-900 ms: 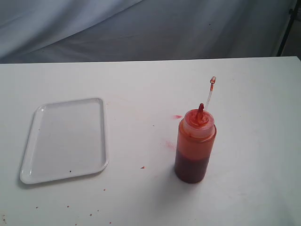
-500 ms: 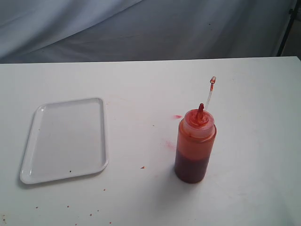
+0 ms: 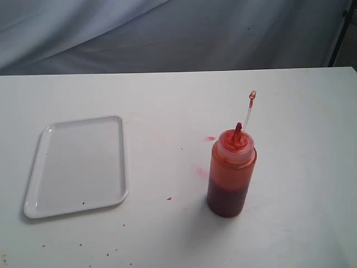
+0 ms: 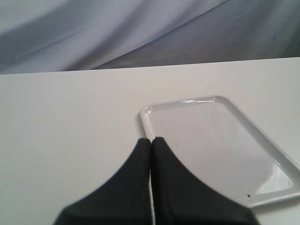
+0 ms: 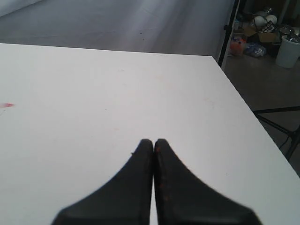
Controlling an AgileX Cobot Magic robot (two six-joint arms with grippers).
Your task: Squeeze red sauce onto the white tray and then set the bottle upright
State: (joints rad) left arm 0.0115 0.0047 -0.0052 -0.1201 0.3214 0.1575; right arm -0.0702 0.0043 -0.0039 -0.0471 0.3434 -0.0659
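bottle (image 3: 231,173) stands upright on the white counter (image 3: 167,95), toward its right edge, with nothing gripping it. its ribbed cap and pointed nozzle (image 3: 239,129) face up, and a thin clear tether (image 3: 249,110) with a tiny cap rises behind the nozzle. dark red sauce (image 3: 226,202) fills the lower part of the bottle; above that the wall is orange-red. the white tray (image 3: 78,162) lies flat toward the counter's left edge, well apart from the bottle, bare except for one dark speck (image 3: 83,203). faint red smears (image 3: 210,138) and specks mark the counter between tray and bottle and along its near edge. the left jaws are pressed together with nothing between them; in the left wrist view their tips line up with the rim of the tray (image 4: 220,140). the right jaws are closed and empty too, over bare counter on its near right side. grey cloth (image 3: 167,33) hangs beyond the far edge.
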